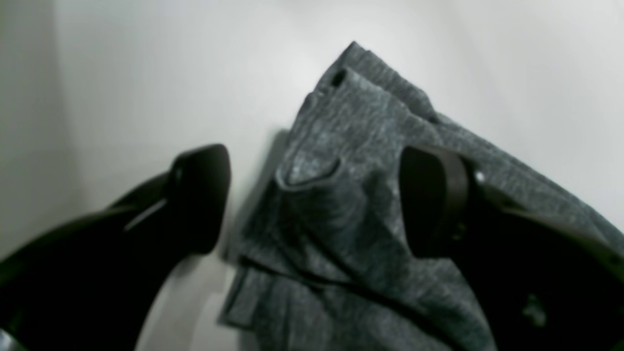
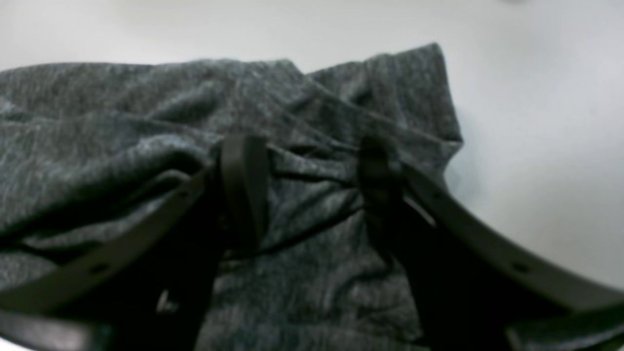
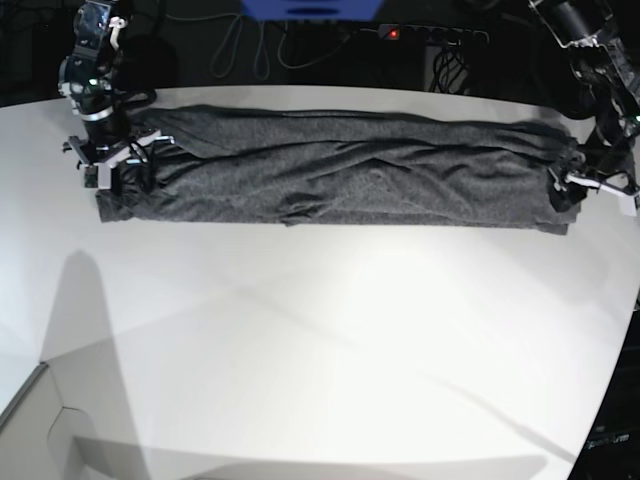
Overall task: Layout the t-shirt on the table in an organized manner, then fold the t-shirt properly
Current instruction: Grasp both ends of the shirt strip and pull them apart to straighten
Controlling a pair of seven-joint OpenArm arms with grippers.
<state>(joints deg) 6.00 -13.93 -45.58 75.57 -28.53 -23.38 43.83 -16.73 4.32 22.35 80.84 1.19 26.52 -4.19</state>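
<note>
The dark grey t-shirt point(image 3: 340, 170) lies folded into a long band across the far part of the white table point(image 3: 350, 330). At the band's right end my left gripper point(image 3: 578, 182) stands open. In the left wrist view its fingers point(image 1: 200, 195) are spread wide over a folded corner of the t-shirt point(image 1: 341, 161), and nothing is pinched in the left gripper point(image 1: 317, 200). At the band's left end sits my right gripper point(image 3: 115, 165). In the right wrist view a bunched fold of the t-shirt point(image 2: 312, 195) fills the gap of the right gripper point(image 2: 312, 192), with taut creases running between its fingers.
Behind the table are dark cables and a power strip point(image 3: 430, 35) with a red light. The table's curved edge point(image 3: 630, 330) runs down the right side. A seam or panel edge point(image 3: 40, 385) shows at the lower left.
</note>
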